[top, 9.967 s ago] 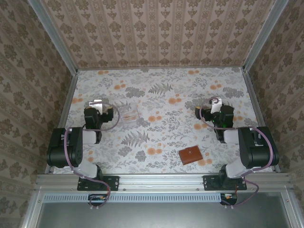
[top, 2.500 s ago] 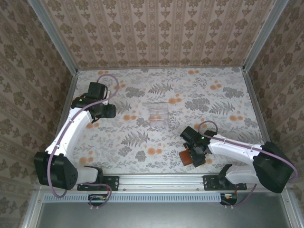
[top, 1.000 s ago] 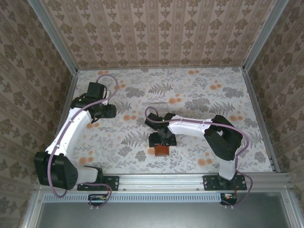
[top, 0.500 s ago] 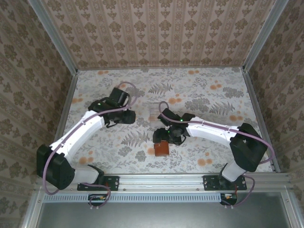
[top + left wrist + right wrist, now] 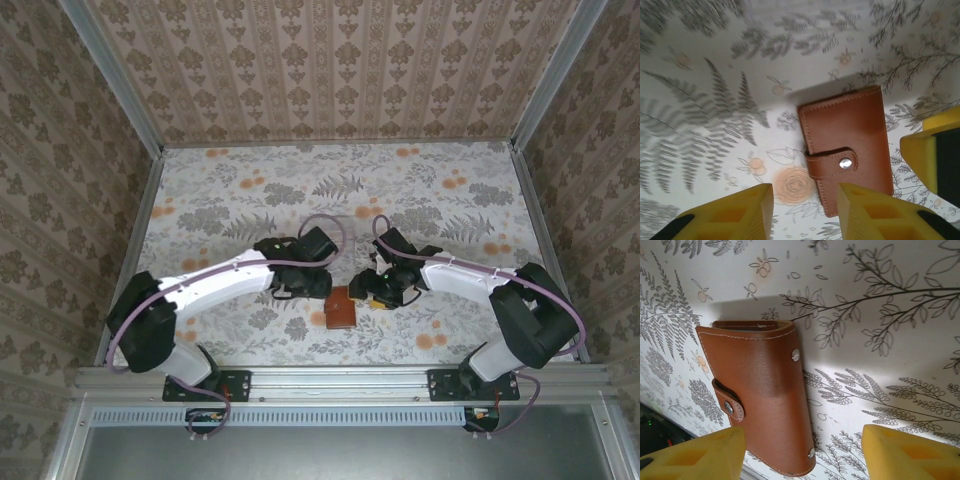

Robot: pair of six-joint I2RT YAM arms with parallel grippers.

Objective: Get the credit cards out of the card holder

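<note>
Both arms crowd in over the card holder (image 5: 340, 308), which lies flat and closed on the bench (image 5: 230, 200) near its front edge, strap snapped over the stud (image 5: 844, 162). The left fingers (image 5: 725, 215) hover spread apart, nothing between them. The right fingers (image 5: 910, 452) hang wide on the opposite side, equally empty. My read: one side pins the leather while the other pops the strap. No credit cards out yet.

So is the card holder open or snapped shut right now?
Shut: the card holder lies flat on the table, its strap snapped down over the front.
</note>
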